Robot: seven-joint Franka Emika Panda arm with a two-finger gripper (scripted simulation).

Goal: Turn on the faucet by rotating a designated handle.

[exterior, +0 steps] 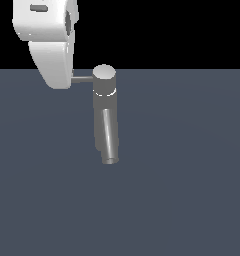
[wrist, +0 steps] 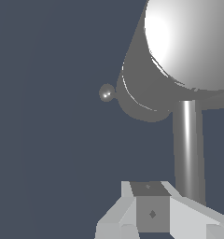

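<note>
In the exterior view you see the faucet (exterior: 105, 107) standing upright on the dark worktop (exterior: 192, 190), just left of the view's middle. Its round flat cap faces up, and its tubular spout (exterior: 109, 137) slants down toward you, open at the end. The handle (exterior: 83, 79), a thin grey rod, sticks out from the cap toward the exterior view's left, where the white arm (exterior: 49, 40) covers its far end. You cannot see the end effector's fingers here.

In the wrist view the cap fills one corner, very close. The handle (wrist: 187, 149) runs from it toward the end effector (wrist: 153, 219), beside a finger (wrist: 188, 214). You cannot tell whether the end effector is apart or together.
</note>
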